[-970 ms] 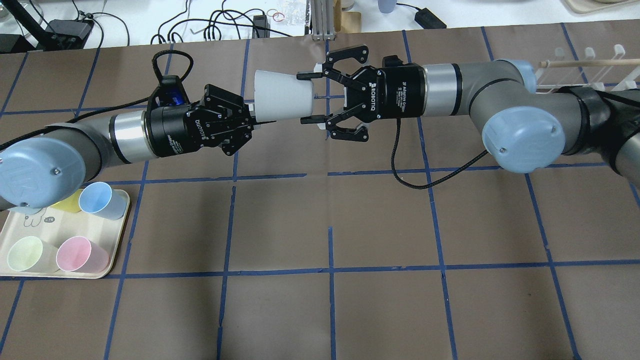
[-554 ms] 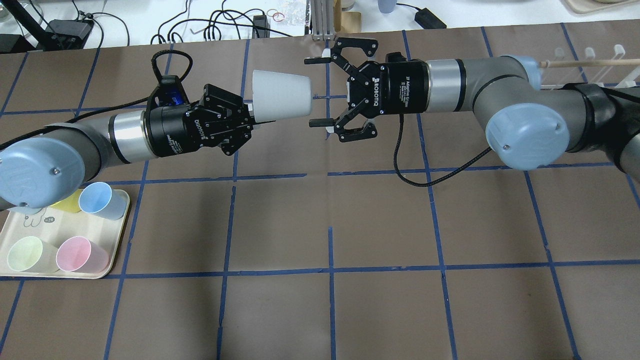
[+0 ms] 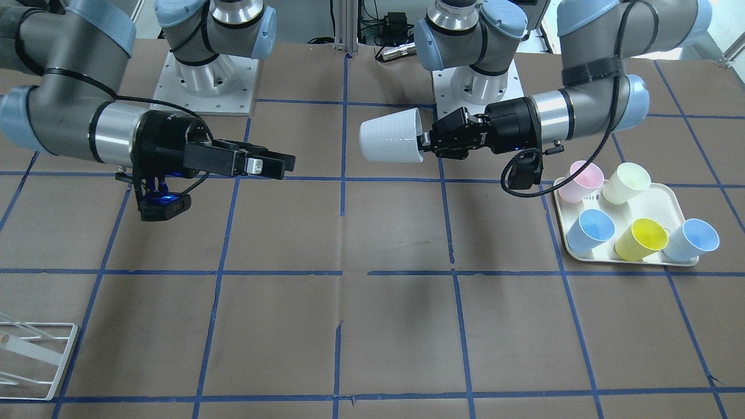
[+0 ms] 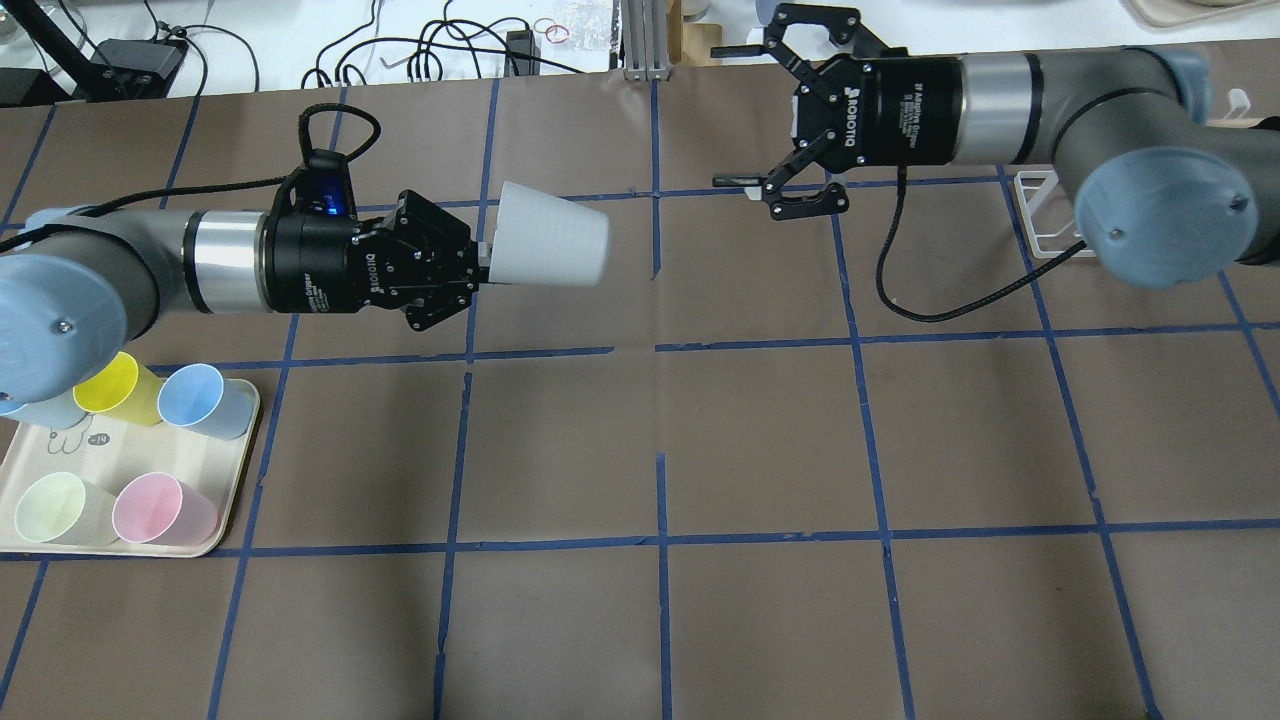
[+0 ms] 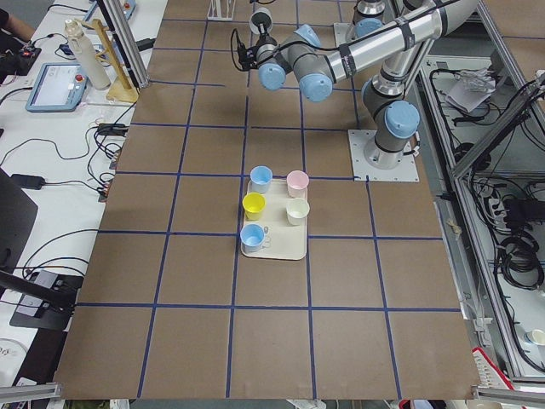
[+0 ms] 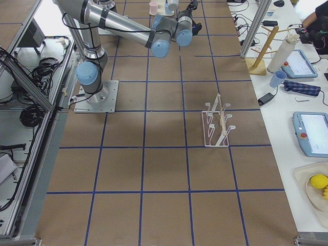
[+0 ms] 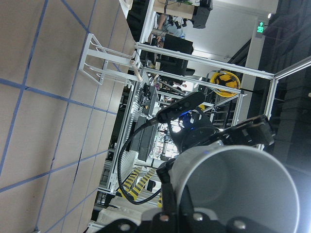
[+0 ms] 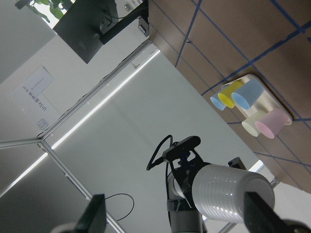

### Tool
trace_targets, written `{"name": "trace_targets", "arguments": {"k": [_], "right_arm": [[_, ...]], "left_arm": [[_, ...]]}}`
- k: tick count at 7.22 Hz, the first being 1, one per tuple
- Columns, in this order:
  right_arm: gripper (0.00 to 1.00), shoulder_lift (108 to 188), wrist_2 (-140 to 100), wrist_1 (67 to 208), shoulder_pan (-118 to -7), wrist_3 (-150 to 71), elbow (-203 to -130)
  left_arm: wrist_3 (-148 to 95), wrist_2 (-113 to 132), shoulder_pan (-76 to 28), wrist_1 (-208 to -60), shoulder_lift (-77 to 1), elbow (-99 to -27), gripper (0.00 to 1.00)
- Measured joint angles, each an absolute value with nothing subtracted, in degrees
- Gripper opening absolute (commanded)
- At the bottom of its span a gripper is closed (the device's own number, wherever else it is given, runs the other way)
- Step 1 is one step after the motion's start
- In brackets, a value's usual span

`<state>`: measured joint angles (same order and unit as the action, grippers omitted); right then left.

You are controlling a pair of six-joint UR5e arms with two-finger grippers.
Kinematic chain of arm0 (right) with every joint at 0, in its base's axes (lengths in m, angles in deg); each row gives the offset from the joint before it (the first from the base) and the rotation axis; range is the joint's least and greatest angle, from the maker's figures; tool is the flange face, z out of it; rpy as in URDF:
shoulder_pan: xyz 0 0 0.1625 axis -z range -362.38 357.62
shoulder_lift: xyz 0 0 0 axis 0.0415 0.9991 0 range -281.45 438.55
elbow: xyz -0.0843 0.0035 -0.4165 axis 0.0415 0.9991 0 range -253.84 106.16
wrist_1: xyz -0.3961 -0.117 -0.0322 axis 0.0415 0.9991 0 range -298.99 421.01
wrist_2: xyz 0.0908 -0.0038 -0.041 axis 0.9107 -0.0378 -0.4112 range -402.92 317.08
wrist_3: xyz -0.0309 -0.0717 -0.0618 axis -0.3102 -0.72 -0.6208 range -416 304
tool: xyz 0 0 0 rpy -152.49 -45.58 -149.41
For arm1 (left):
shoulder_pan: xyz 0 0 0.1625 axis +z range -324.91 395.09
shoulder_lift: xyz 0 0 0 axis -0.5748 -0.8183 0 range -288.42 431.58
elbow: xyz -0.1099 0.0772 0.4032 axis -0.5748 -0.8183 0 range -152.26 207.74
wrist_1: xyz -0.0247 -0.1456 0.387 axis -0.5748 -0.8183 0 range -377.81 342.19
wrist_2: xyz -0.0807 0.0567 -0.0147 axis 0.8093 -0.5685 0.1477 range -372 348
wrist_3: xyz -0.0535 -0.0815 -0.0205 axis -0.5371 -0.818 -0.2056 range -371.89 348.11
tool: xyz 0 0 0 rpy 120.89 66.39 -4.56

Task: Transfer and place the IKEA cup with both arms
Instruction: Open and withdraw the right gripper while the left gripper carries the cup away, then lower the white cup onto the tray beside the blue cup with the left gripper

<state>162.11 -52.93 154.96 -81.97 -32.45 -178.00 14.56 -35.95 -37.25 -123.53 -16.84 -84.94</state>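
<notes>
The pale grey IKEA cup (image 4: pixel 552 248) is held sideways above the table, its base pointing at my right arm. My left gripper (image 4: pixel 487 262) is shut on the cup's rim. In the front view the cup (image 3: pixel 390 142) and the left gripper (image 3: pixel 428 142) show right of centre. My right gripper (image 4: pixel 738 115) is open and empty, well clear of the cup, to its right and farther back. The front view shows it (image 3: pixel 282 164) from the side. The right wrist view shows the cup's base (image 8: pixel 233 194) between its spread fingers (image 8: pixel 95 213). The cup (image 7: pixel 233 189) fills the bottom of the left wrist view.
A cream tray (image 4: pixel 140 470) at the near left holds pink, pale yellow, yellow and two light blue cups; it also shows in the front view (image 3: pixel 663 203). A white wire rack (image 4: pixel 1045 215) stands under my right arm, and shows in the right side view (image 6: pixel 218 125).
My right gripper, which was open around the cup's base, has pulled away to the right and back, still open. My left gripper has shifted slightly nearer with the cup.
</notes>
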Motion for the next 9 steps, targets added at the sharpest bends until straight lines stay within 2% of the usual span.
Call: {"name": "trace_targets", "arguments": {"k": [5, 9], "right_arm": [[1.0, 174.2, -90.2, 154.3, -81.7, -26.8, -175.2], [1.0, 178.7, -123.8, 154.2, -90.3, -31.6, -175.2]], "left_arm": [[14.8, -82.1, -23.3, -115.8, -10.9, -80.2, 0.0], [33.4, -97.2, -3.6, -116.3, -10.7, -74.0, 0.0]]}}
